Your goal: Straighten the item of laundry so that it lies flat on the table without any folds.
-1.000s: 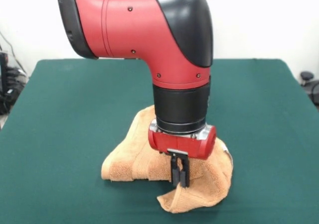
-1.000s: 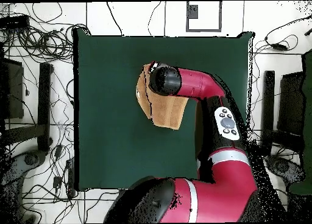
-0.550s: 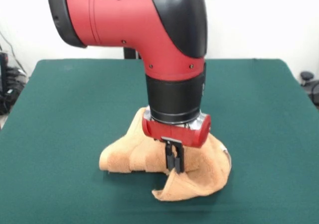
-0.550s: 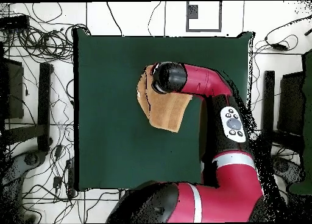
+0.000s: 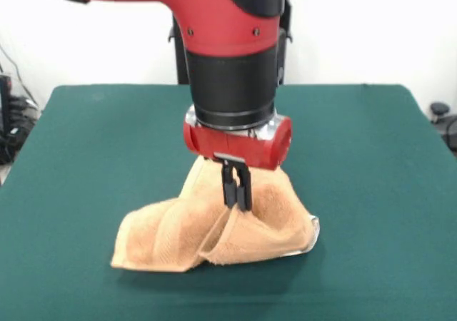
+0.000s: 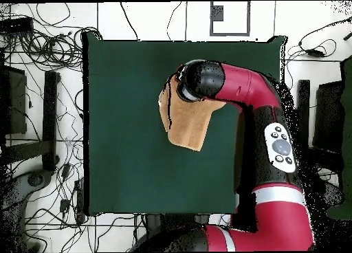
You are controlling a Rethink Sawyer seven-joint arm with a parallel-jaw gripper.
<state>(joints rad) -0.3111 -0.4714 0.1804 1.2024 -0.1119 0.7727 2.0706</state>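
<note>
Since the earlier frame the pincer (image 5: 236, 195) is rising, clamped on the towel (image 5: 214, 225), dragging it left across the worktop (image 5: 371, 157); unfolding underway; next: spreading it flat.

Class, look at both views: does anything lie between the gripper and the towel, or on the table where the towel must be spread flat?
Nothing visible does. The gripper is shut on the towel, lifting a fold, and the green table around it is bare.

Table (image 5: 371, 164) open all round; only towel (image 5: 214, 228) mid.
</note>
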